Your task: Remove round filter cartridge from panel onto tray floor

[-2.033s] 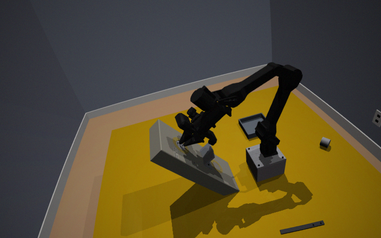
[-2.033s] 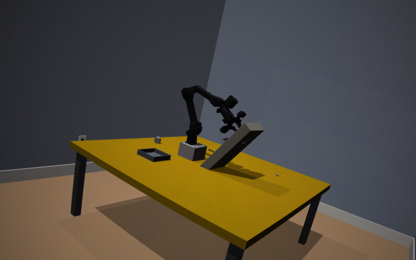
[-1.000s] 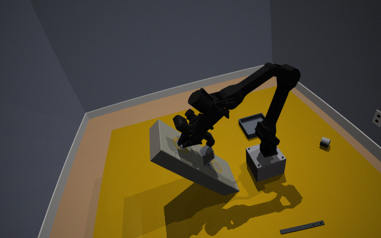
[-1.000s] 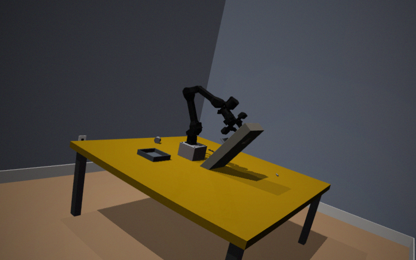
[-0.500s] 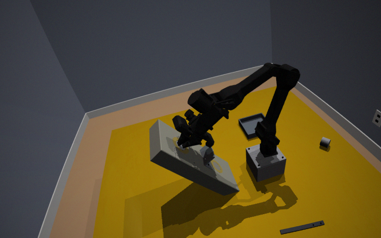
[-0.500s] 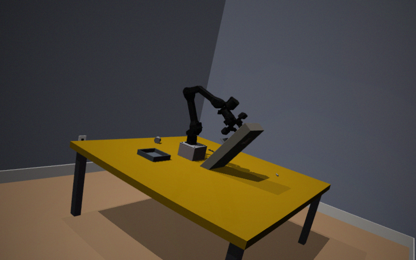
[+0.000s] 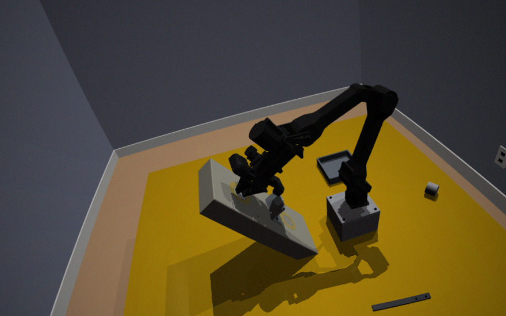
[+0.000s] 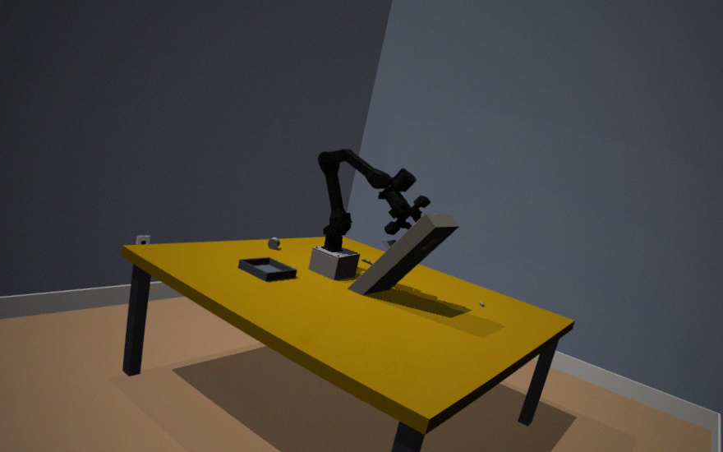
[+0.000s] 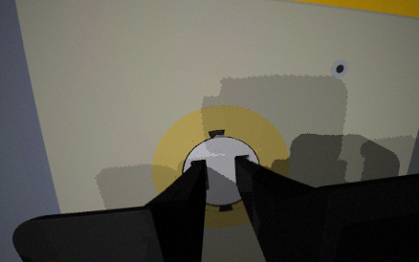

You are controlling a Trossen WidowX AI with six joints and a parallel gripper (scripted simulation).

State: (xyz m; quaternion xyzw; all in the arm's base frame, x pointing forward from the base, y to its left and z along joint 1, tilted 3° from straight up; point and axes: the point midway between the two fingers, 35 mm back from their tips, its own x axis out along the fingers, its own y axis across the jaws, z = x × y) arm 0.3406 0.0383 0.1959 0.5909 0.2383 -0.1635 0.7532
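The round grey filter cartridge (image 9: pixel 220 167) sits flush in the tilted beige service panel (image 7: pixel 255 208), inside a yellow ring (image 9: pixel 264 143). The panel also shows in the exterior view (image 8: pixel 403 252). My gripper (image 9: pixel 218 164) points at the cartridge face, with the fingers a narrow gap apart. Both fingertips rest on the face, away from its two dark slots, and the strip of face between them shows in the gap. In the top view the gripper (image 7: pixel 243 192) is against the panel's upper part. The dark tray (image 7: pixel 335 166) lies on the table behind the robot base.
A grey knob-like part (image 7: pixel 275 204) and a second yellow ring (image 7: pixel 288 220) sit lower on the panel. The grey robot base (image 7: pixel 352 218) stands right of the panel. A small dark cylinder (image 7: pixel 430 189) and a black bar (image 7: pixel 401 301) lie on the table.
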